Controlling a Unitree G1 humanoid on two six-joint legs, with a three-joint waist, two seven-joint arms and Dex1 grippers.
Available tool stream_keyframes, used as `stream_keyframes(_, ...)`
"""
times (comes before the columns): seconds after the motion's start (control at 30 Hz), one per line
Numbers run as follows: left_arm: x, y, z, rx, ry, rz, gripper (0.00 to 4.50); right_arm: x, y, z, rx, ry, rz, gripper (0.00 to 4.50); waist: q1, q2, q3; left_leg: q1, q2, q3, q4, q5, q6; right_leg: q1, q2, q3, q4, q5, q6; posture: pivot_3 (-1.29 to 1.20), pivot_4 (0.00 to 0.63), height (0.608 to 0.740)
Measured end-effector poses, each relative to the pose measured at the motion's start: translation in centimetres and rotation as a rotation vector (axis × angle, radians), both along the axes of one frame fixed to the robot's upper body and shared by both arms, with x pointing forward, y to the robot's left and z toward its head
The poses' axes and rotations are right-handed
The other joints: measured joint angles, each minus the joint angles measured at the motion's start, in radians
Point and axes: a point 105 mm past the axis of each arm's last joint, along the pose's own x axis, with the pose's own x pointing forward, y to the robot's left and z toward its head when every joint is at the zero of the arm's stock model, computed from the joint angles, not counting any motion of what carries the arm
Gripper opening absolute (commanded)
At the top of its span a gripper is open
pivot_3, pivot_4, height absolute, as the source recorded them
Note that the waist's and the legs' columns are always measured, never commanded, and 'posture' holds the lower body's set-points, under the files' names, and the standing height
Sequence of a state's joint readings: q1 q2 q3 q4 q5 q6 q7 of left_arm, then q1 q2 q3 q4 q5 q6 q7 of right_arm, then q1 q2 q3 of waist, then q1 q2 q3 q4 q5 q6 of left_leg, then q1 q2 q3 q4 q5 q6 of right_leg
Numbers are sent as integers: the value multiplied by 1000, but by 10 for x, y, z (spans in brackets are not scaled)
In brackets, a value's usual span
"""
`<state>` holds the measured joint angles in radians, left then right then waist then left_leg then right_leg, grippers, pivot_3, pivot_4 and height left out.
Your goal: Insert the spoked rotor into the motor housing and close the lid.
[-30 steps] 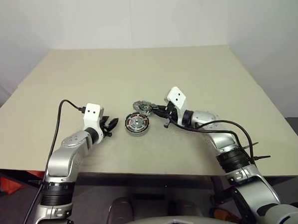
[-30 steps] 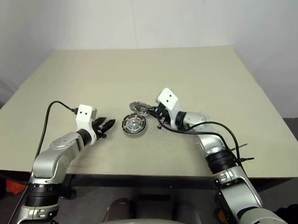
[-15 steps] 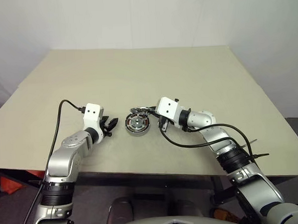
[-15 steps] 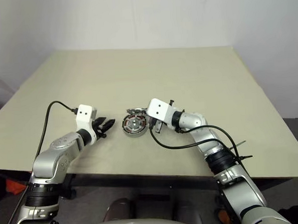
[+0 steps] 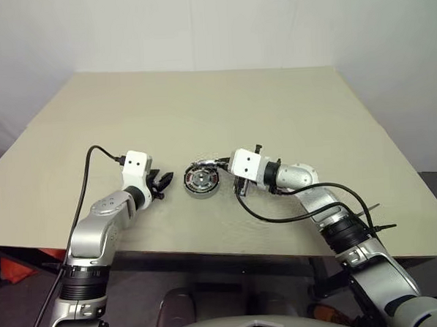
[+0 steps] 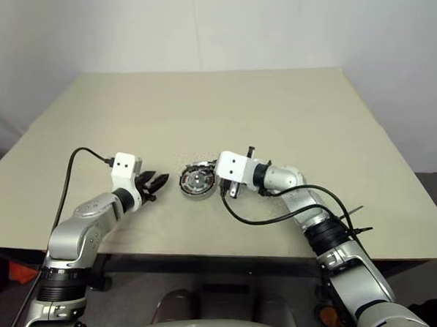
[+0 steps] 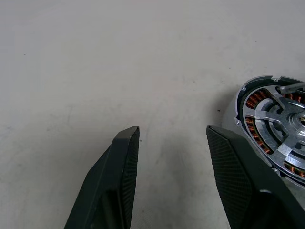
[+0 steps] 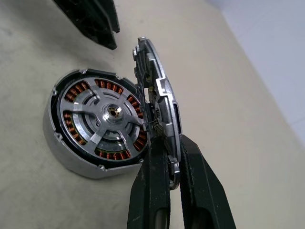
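The right gripper [image 8: 167,162], clamped on the lid [image 8: 157,95], holds it on edge over the back rim of the housing [image 8: 97,126], rotor [image 8: 113,112] seated; the left gripper [image 7: 174,138] waits half open.

The round silvery metal motor housing [image 8: 90,129] looks satin, with shiny copper-coloured windings and a polished spoked rotor [image 8: 107,117] inside. The thin metal lid [image 8: 159,107] gleams. The beige worktop [image 7: 95,71] is matt, faintly speckled.

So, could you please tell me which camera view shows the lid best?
The right wrist view: the lid stands on edge, close up, pinched between the right gripper's fingers over the motor housing's rim. Both eye views show only a small silvery sliver. The left wrist view gives much of the housing but just a tip of the lid.
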<state>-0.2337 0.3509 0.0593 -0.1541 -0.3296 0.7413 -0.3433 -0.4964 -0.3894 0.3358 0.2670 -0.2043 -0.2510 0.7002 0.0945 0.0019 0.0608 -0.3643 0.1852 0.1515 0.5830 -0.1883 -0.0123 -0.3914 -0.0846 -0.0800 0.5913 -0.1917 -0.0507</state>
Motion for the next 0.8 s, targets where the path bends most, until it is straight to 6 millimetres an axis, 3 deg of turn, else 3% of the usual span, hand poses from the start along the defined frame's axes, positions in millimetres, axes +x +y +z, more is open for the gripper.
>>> stream_keyframes(0.23, 0, 0, 0, 0, 1, 1, 2370, -2, 3, -3, -45, -97, 39, 212, -2, 0, 0, 0, 0, 0, 0, 0, 0, 0, 0, 0, 0, 0, 0, 0, 0, 740)
stream_keyframes(0.4, 0, 0, 0, 0, 1, 1, 2370, 2, 1, -5, -57, -90, 30, 1524, -2, 0, 0, 0, 0, 0, 1, 0, 1, 0, 0, 0, 0, 0, 0, 0, 0, 740)
stream_keyframes(0.67, 0, 0, 0, 0, 1, 1, 2370, 4, -2, -12, -57, -112, 21, 4334, -3, 0, 0, 0, 0, 0, 1, -1, 1, 0, 0, 0, 0, 0, 0, 0, 0, 740)
stream_keyframes(0.8, 0, 0, 0, 0, 1, 1, 2370, 1, -1, -11, -44, -95, 52, 4455, -3, 0, 0, 0, 0, 0, 1, -1, 3, 0, 0, 0, 0, 0, 0, 0, 0, 740)
